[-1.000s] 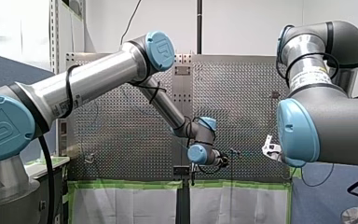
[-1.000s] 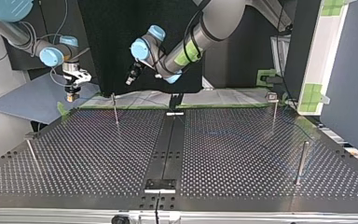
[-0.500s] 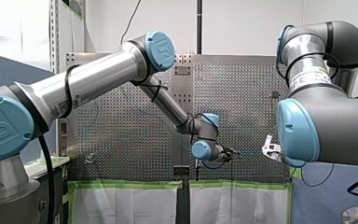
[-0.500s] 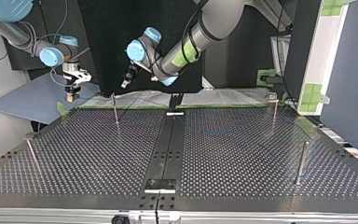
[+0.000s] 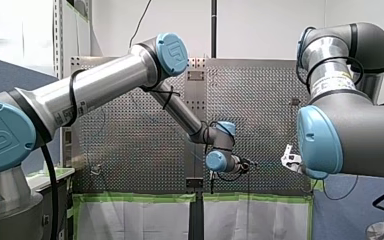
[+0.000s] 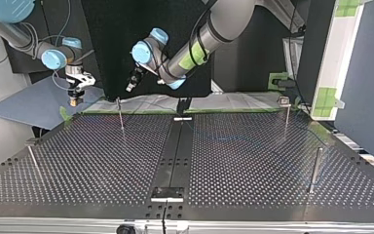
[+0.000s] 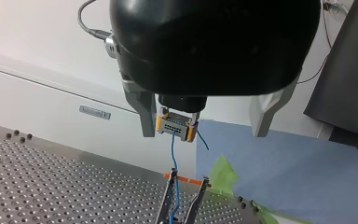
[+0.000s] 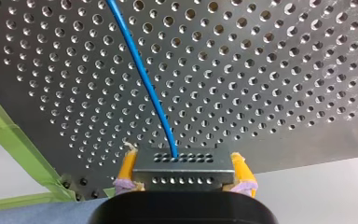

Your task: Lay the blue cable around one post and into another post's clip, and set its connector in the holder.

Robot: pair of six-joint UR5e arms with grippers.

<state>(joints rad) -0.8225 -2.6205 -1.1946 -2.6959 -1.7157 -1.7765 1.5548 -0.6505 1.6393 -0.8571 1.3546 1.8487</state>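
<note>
Connector (image 8: 184,173): clamped tight between my right gripper's (image 8: 183,163) yellow pads (image 8: 127,165), held in the air beside the perforated table's (image 8: 270,70) edge.
Blue cable (image 8: 144,79): leaves the connector and drops between the prongs of a post clip (image 7: 196,201) at the table's edge.
Left gripper (image 7: 204,134): my metal fingers (image 7: 147,112) are spread wide, holding nothing, aimed at the connector.
</note>
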